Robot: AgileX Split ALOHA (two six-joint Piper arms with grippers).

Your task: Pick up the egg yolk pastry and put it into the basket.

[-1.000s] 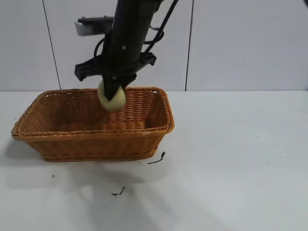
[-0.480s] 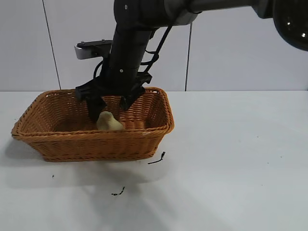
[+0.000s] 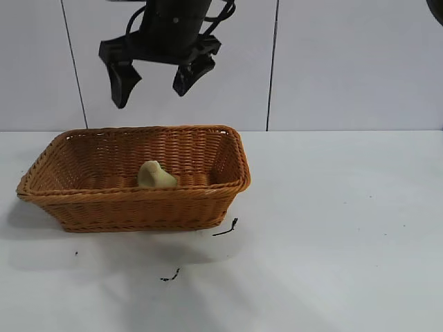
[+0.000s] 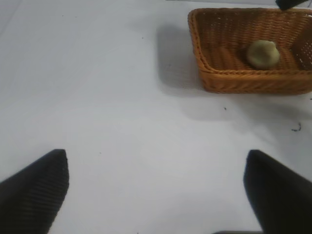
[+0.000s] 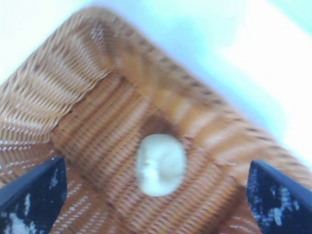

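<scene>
The egg yolk pastry [image 3: 156,175], a pale yellow-green lump, lies on the floor of the orange-brown wicker basket [image 3: 138,192], near its middle. My right gripper [image 3: 150,93] hangs open and empty well above the basket, straight over the pastry. In the right wrist view the pastry [image 5: 161,164] shows between the spread fingers of the right gripper [image 5: 156,187], on the basket's weave [image 5: 63,83]. My left gripper [image 4: 156,161] is open and empty over bare table, far from the basket [image 4: 234,78] and pastry [image 4: 263,53].
The basket stands on a white table [image 3: 332,228], at its left half. Two small black scraps [image 3: 226,228] [image 3: 170,277] lie on the table in front of the basket. A white panelled wall stands behind.
The right gripper lowered the pastry into the basket, opened and let it go, then rose high above the basket. The pastry now rests on the basket floor.
</scene>
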